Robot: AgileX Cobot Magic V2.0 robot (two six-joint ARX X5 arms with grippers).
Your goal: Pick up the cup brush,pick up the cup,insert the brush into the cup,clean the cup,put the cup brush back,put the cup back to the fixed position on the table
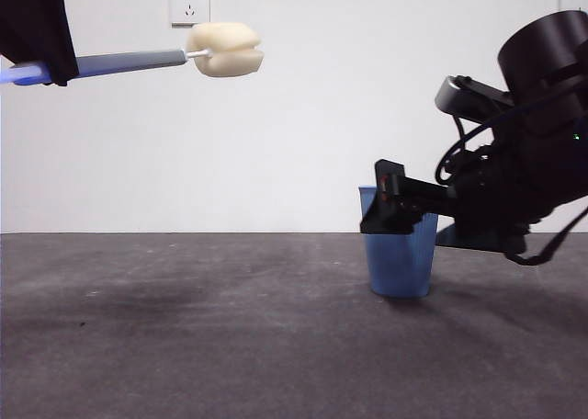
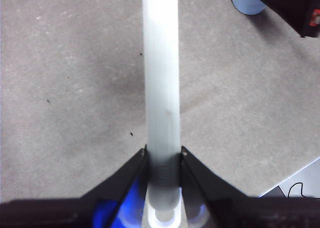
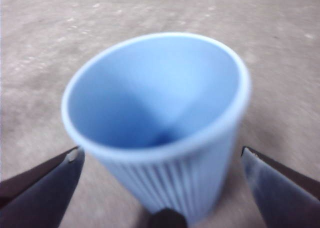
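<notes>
Front view has your right gripper (image 1: 397,203) down at the cup (image 1: 399,258), lower right of the frame, jaws spread wide. Right wrist view backs that up: the two jaws sit at the bottom corners with the cup (image 3: 165,138) between them and a gap on both sides, so nothing's touching yet. It's standing upright on the table (image 1: 230,336), mouth open, and looks empty inside.

Your left gripper (image 2: 163,160) is already sorted. It's clamped on the brush (image 2: 161,88) handle, and in the front view the brush (image 1: 138,63) hangs level in the upper left of the frame, sponge end pointing toward the middle, well clear of the table and well apart from the cup.

So I'd say you're on step two: brush is picked up, cup pick is in hand but not done. Next move is just closing those right jaws on the ribbed wall, roughly centred, then lifting straight. Go gentle, it looks like thin plastic that could squash or tip if one jaw lands first. After that you'll need to line the sponge up with the mouth.
</notes>
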